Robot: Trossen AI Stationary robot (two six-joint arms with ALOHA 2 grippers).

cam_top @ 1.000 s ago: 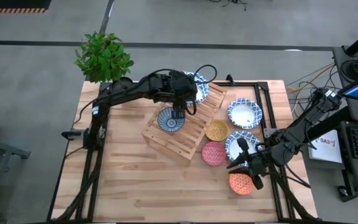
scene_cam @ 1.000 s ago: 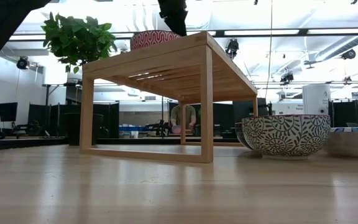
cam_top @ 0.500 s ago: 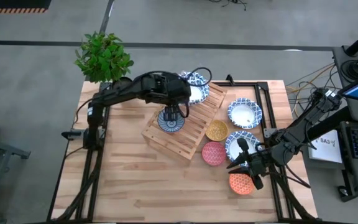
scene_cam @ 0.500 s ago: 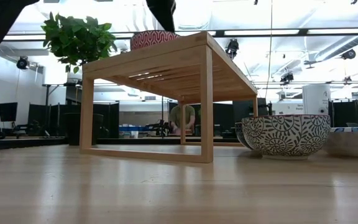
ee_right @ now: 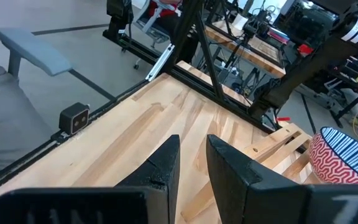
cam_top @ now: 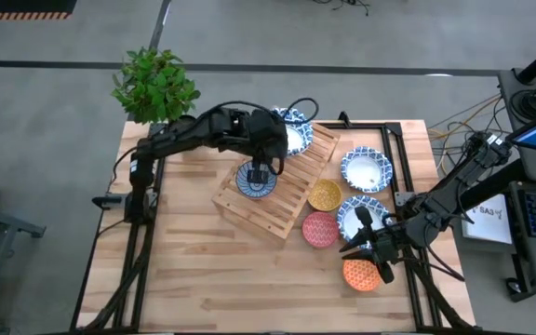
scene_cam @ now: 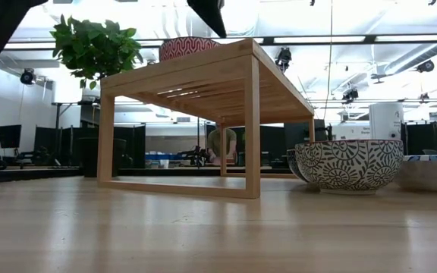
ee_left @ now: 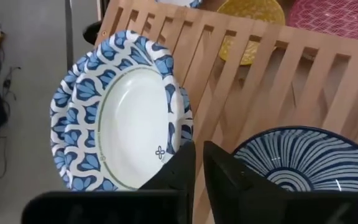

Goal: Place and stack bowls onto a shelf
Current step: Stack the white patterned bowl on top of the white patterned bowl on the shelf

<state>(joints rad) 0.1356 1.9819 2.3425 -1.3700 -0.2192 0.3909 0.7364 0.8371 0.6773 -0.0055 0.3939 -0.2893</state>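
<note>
**L pincer pinched together over the rack**

I saw the left gripper w/ fingers nearly together, holding nothing, hovering above the shelf, between the white blue-rimmed bowl and the blue striped bowl. Both bowls sat on the slats. Right gripper waited near the table's right edge, by the orange bowl; fingers a bit apart, empty.

**No legible text**

Nothing readable in any view. White sheet at right edge of the high view has dark marks, too small to make out. Bowl in left wrist view has one small blue emblem on its white inside: ornament, not lettering. Other bowls show pattern only.
</note>
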